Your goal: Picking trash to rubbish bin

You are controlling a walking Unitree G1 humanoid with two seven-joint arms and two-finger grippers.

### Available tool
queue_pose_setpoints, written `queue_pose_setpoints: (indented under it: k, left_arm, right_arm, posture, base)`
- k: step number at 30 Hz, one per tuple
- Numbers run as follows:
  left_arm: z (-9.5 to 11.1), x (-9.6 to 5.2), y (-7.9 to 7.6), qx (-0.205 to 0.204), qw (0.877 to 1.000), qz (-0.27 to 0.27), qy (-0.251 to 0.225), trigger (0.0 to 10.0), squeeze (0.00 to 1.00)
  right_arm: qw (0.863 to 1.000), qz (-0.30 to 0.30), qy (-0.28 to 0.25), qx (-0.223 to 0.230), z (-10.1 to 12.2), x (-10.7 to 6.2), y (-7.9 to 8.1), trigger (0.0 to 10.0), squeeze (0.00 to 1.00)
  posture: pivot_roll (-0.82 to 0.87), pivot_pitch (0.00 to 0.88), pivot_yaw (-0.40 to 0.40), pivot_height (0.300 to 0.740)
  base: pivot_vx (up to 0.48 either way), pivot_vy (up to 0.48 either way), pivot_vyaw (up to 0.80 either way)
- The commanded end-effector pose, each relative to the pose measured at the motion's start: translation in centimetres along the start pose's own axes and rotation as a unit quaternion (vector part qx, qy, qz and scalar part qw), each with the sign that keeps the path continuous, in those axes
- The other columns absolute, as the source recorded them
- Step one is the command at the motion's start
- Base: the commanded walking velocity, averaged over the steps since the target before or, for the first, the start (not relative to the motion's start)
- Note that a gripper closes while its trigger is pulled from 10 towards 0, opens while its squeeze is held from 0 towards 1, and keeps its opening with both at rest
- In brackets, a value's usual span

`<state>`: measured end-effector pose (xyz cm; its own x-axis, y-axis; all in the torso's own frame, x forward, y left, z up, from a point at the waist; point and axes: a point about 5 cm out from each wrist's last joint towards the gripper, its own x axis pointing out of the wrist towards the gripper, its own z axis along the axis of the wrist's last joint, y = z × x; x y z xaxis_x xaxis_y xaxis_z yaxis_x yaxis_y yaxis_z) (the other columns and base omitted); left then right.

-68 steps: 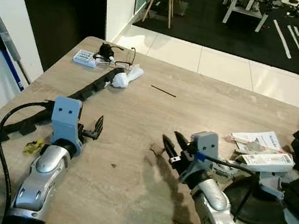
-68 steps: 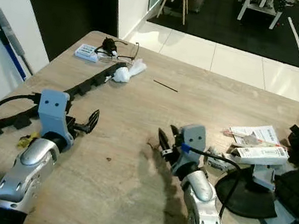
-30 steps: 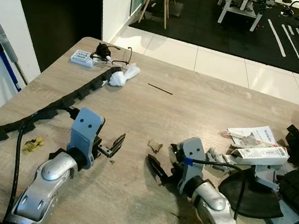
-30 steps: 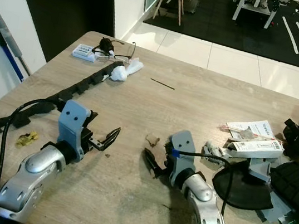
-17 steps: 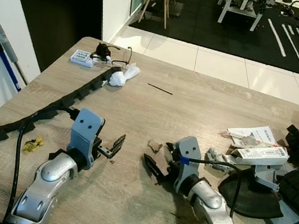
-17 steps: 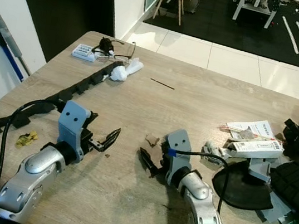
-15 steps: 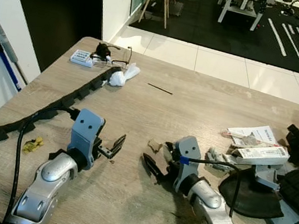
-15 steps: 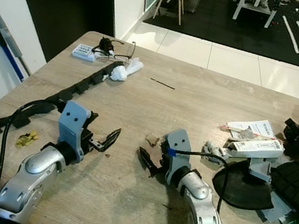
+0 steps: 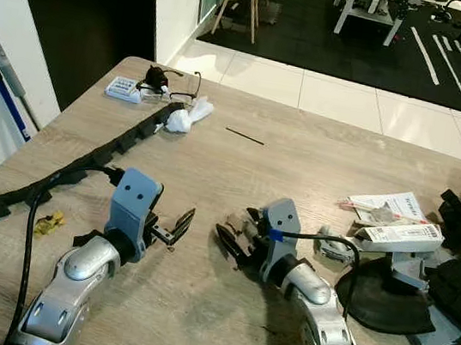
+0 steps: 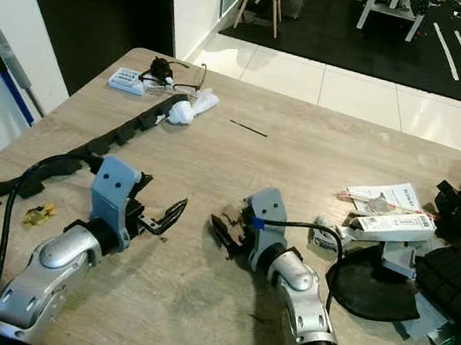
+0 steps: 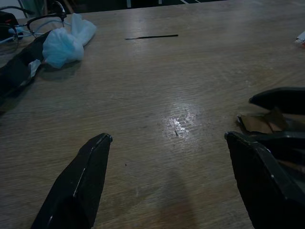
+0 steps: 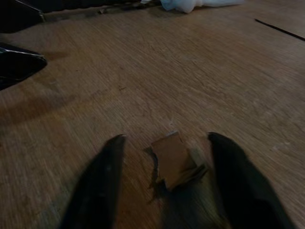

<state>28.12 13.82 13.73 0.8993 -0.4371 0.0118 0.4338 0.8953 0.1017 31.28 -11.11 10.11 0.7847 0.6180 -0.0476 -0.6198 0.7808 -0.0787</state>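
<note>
A small brown cardboard scrap lies flat on the wooden table. My right gripper is open and low over the table, with one black finger on either side of the scrap and neither touching it. In the left eye view the right gripper is at the table's middle. My left gripper hovers open a short way to its left, with nothing between its fingers. A crumpled white tissue lies far left, and a yellow scrap sits near the left edge.
A black cable chain runs along the table's left side. Glasses and a small white box sit at the far left corner. A thin black stick lies mid-table. Boxes, papers and black gear crowd the right side.
My right gripper has slid forward and left, so the cardboard scrap now lies between its open fingers. The left gripper has held still.
</note>
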Motion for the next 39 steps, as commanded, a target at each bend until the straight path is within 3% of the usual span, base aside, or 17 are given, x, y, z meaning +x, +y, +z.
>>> queue_pose_setpoints:
  k: [1, 6, 10, 14, 16, 18, 19, 21, 27, 28, 29, 30, 39]
  left_arm:
    - [-0.1, -0.1, -0.2, 0.005, 1.0, -0.008, 0.003, 10.0, 0.0]
    - [-0.1, -0.1, -0.2, 0.006, 1.0, -0.009, 0.002, 10.0, 0.0]
    - [-0.1, -0.1, -0.2, 0.006, 1.0, -0.01, 0.002, 10.0, 0.0]
    - [0.1, -0.1, 0.0, 0.005, 1.0, -0.004, -0.002, 10.0, 0.0]
    - [0.1, -0.1, 0.0, 0.005, 1.0, -0.001, -0.003, 10.0, 0.0]
    - [0.3, -0.1, 0.7, -0.009, 0.999, 0.028, -0.012, 10.0, 0.0]
    - [0.3, -0.1, 0.7, -0.009, 0.999, 0.028, -0.012, 10.0, 0.0]
    - [0.4, -0.1, 1.6, -0.021, 0.998, 0.063, -0.02, 10.0, 0.0]
    - [0.9, -0.2, 3.4, -0.035, 0.989, 0.136, -0.036, 10.0, 0.0]
    - [1.0, -0.2, 3.7, -0.037, 0.987, 0.15, -0.04, 10.0, 0.0]
    - [1.1, -0.3, 4.0, -0.038, 0.985, 0.161, -0.041, 10.0, 0.0]
    - [1.1, -0.3, 4.3, -0.036, 0.984, 0.172, -0.041, 10.0, 0.0]
    - [1.3, -0.8, 4.5, -0.04, 0.98, 0.188, -0.043, 10.0, 0.0]
  right_arm:
    - [0.998, 0.007, 0.048, 0.033, -2.3, -0.6, 0.5, 0.0, 0.0]
    - [0.996, 0.029, 0.084, 0.016, -2.6, -0.7, 0.6, 0.0, 0.0]
    - [0.996, 0.019, 0.083, 0.017, -2.2, -0.6, 0.3, 0.0, 0.0]
    - [0.996, -0.073, -0.023, 0.047, 1.5, 0.0, -2.0, 0.0, 0.0]
    - [0.993, -0.09, -0.047, 0.052, 2.3, 0.0, -2.5, 0.0, 0.0]
    - [0.977, -0.147, -0.145, 0.061, 5.7, -0.5, -4.1, 0.0, 0.0]
    - [0.977, -0.147, -0.145, 0.061, 5.7, -0.5, -4.1, 0.0, 0.0]
    - [0.956, -0.191, -0.215, 0.053, 8.3, -1.5, -5.2, 0.0, 0.0]
    - [0.935, -0.221, -0.275, 0.035, 10.7, -2.8, -5.3, 0.0, 0.0]
    - [0.935, -0.224, -0.273, 0.034, 10.7, -2.9, -5.2, 2.8, 0.0]
    - [0.937, -0.224, -0.265, 0.034, 10.4, -2.9, -5.0, 2.8, 0.0]
    - [0.94, -0.227, -0.254, 0.03, 9.9, -2.9, -4.8, 10.0, 0.0]
    - [0.949, -0.24, -0.206, 0.0, 7.9, -3.2, -3.5, 10.0, 0.0]
  posture:
    - [0.06, 0.135, 0.008, 0.74]
    - [0.06, 0.133, 0.007, 0.74]
    - [0.06, 0.131, 0.005, 0.74]
    - [0.07, 0.129, 0.004, 0.74]
    - [0.07, 0.129, 0.004, 0.74]
    - [0.07, 0.129, 0.004, 0.74]
    - [0.07, 0.129, 0.004, 0.74]
    - [0.07, 0.129, 0.004, 0.74]
    - [0.05, 0.117, -0.005, 0.74]
    - [0.05, 0.115, -0.006, 0.74]
    - [0.05, 0.115, -0.006, 0.74]
    - [0.05, 0.116, -0.006, 0.74]
    - [0.05, 0.124, -0.02, 0.74]
  base:
    - [0.0, 0.0, 0.0]
    - [0.0, 0.0, 0.0]
    - [0.0, 0.0, 0.0]
    - [0.0, 0.0, 0.0]
    - [0.0, 0.0, 0.0]
    - [0.0, 0.0, 0.0]
    - [0.0, 0.0, 0.0]
    - [0.0, 0.0, 0.0]
    - [0.0, 0.0, 0.0]
    - [0.0, 0.0, 0.0]
    - [0.0, 0.0, 0.0]
    - [0.0, 0.0, 0.0]
    - [0.0, 0.0, 0.0]
